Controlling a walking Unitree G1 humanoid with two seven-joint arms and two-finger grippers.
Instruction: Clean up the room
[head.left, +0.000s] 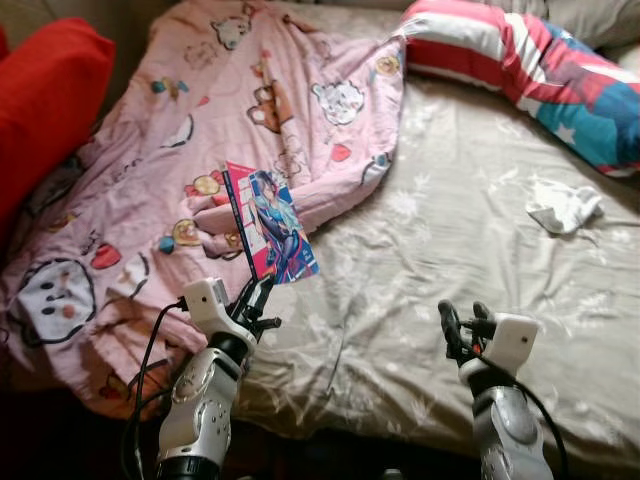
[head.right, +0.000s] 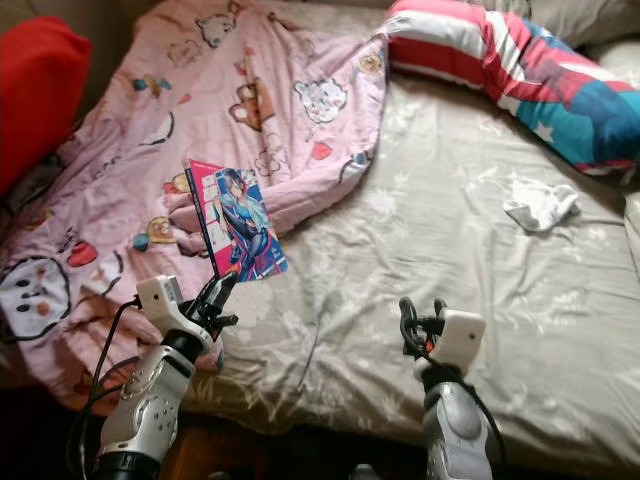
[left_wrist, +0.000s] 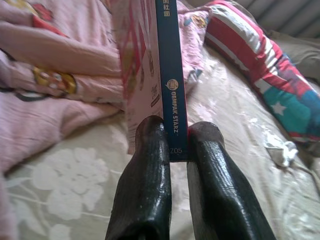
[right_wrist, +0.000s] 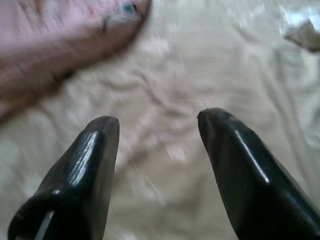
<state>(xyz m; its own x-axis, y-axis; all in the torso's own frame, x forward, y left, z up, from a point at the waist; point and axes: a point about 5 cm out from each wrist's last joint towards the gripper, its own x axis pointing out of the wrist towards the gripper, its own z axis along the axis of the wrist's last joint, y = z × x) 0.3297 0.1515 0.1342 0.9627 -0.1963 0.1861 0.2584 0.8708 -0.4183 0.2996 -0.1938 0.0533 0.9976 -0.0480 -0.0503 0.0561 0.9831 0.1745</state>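
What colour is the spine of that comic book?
Dark blue with white lettering on the comic book, clearest in the left wrist view.

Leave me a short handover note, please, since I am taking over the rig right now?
Left hand: shut on the comic book, gripping its spine at the lower end, book lifted over the bed.
Right hand: open, holding nothing, over the beige floral sheet.
On the bed: crumpled pink cartoon blanket, white sock, striped pillow, red cushion.
Done: book picked up.
Left: put the book away, collect the sock, straighten the blanket.
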